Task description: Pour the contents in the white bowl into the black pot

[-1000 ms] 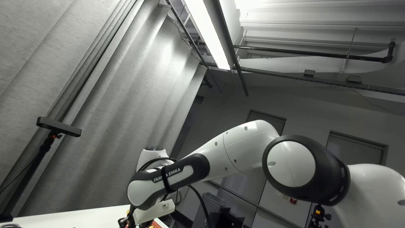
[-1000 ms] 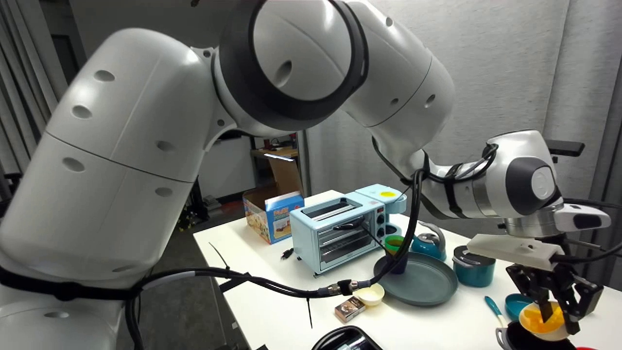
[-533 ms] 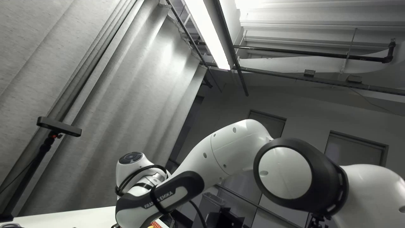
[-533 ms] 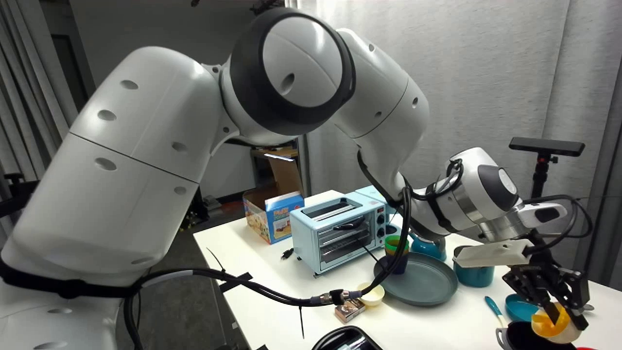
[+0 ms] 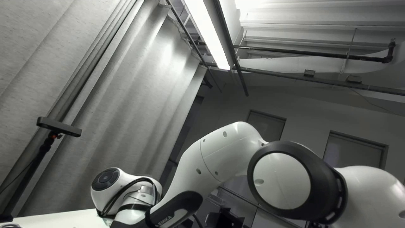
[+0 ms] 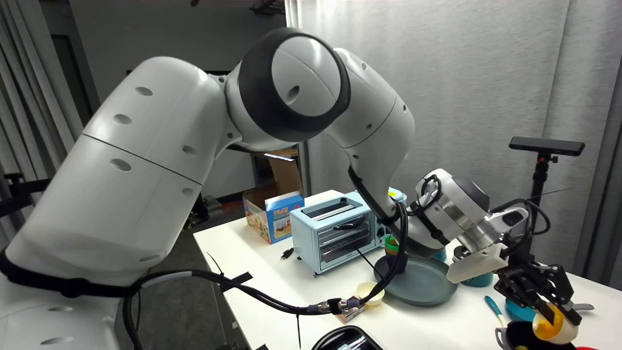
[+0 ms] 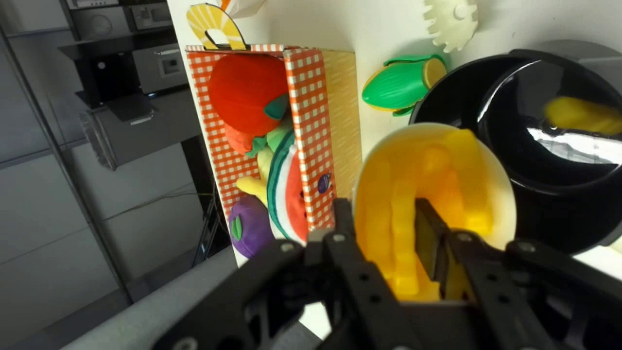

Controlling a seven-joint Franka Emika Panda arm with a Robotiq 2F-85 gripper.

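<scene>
The white bowl (image 7: 503, 204) is held tilted over the near side of the black pot (image 7: 554, 214); both also show in an exterior view, the bowl (image 6: 570, 332) above the pot (image 6: 521, 334). Several yellow strips (image 7: 403, 233) lie inside the bowl. A blurred yellow piece (image 7: 583, 115) shows over the pot's inside, and a yellow bit (image 6: 521, 347) shows at the pot in an exterior view. My gripper (image 7: 384, 208) is shut on the bowl's wall, one finger inside the bowl and one outside; it also shows in an exterior view (image 6: 561, 316).
A red-checkered box (image 7: 311, 97) of toy produce stands beside the bowl. A green toy corn (image 7: 406, 82) lies near the pot. A teal pan (image 6: 516, 309), grey plate (image 6: 427, 284), small cream bowl (image 6: 370, 293) and blue toaster oven (image 6: 340, 233) are on the table.
The arm has lowered and the wrist has swung round. The bowl has shifted slightly right in an exterior view and tipped further. A yellow bit now shows in the pot.
</scene>
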